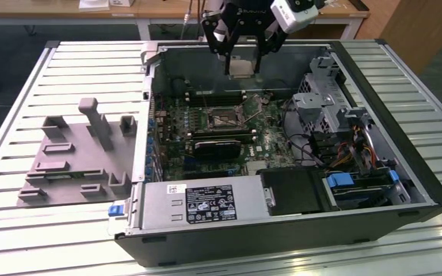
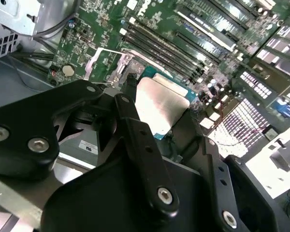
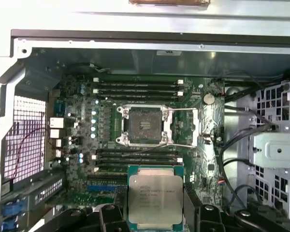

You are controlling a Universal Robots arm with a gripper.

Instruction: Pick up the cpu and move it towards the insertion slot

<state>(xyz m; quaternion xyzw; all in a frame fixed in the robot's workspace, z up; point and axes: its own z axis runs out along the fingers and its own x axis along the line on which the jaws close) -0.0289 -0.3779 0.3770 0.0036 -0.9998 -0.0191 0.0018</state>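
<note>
The pincer [image 1: 243,64] grips the chip [image 1: 241,68] between its closed fingers, held above the open computer case [image 1: 428,190], apart from the socket [image 3: 145,124].

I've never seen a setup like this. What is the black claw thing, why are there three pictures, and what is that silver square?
The black claw is a robot arm's gripper. The exterior view comes from a camera standing off the arm; both wrist views come from cameras riding on the arm. On a slatted table lies an opened computer case, beside a grey fixture. The silver square is the cpu, gripped between the fingers above the motherboard. The insertion slot, a metal-framed square socket, sits open and unfilled on that board, apart from the chip.
</note>
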